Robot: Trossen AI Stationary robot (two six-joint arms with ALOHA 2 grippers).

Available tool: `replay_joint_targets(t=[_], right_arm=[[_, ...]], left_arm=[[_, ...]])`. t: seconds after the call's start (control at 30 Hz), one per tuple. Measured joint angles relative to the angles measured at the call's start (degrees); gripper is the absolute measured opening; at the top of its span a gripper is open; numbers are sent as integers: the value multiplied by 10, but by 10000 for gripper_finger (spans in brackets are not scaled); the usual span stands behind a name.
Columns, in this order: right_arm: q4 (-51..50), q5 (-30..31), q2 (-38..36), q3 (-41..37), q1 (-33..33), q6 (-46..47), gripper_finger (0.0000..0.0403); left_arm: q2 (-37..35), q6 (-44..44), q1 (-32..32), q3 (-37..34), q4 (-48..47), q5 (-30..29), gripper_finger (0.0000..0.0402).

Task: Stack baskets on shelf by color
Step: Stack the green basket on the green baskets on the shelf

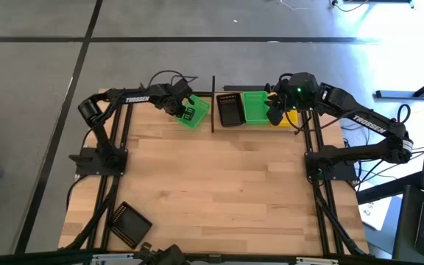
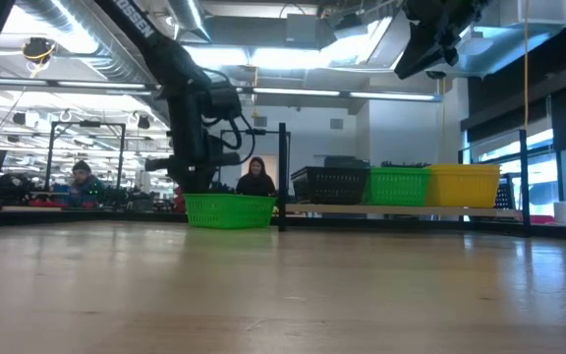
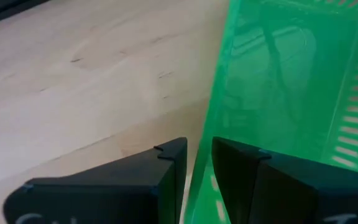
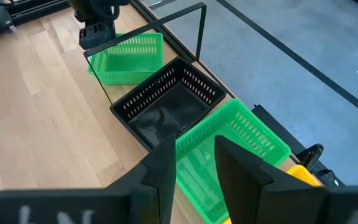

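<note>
glossy plastic green basket (image 3: pixel 278 93), wooden tabletop (image 3: pixel 73 81)

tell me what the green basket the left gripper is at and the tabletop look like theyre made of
Green basket: seemingly thin plastic, glossy and slightly translucent, with moulded slots in its wall; the left gripper straddles its rim. Tabletop: apparently wood, pale planks with visible grain and a smooth satin finish.

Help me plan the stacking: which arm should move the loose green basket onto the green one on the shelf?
Left. Its claw already straddles the wall of the loose green basket, beside the shelf. The right claw hovers empty above the shelf's green basket.
</note>
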Motion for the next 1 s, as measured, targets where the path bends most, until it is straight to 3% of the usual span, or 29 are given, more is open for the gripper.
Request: replay_joint_targets(t=[0.1, 0.27, 0.53, 0.73, 0.87, 1.0], right_arm=[[0, 0, 0, 0, 0, 0, 110], [0, 0, 0, 0, 0, 1, 110], [0, 0, 0, 0, 0, -1, 110], [-1, 0, 0, 0, 0, 1, 110], [-1, 0, 0, 0, 0, -1, 110], [-3, 0, 0, 0, 0, -2, 110]], left_arm=[[2, 15, -2, 0, 0, 4, 59], [0, 26, -4, 1, -15, 22, 8], [-2, 73, -31, 3, -149, 48, 2], [-11, 126, -98, 1, -230, 61, 1], [-32, 159, -150, 0, -242, 114, 1], [-56, 179, -214, -1, -247, 119, 1]])
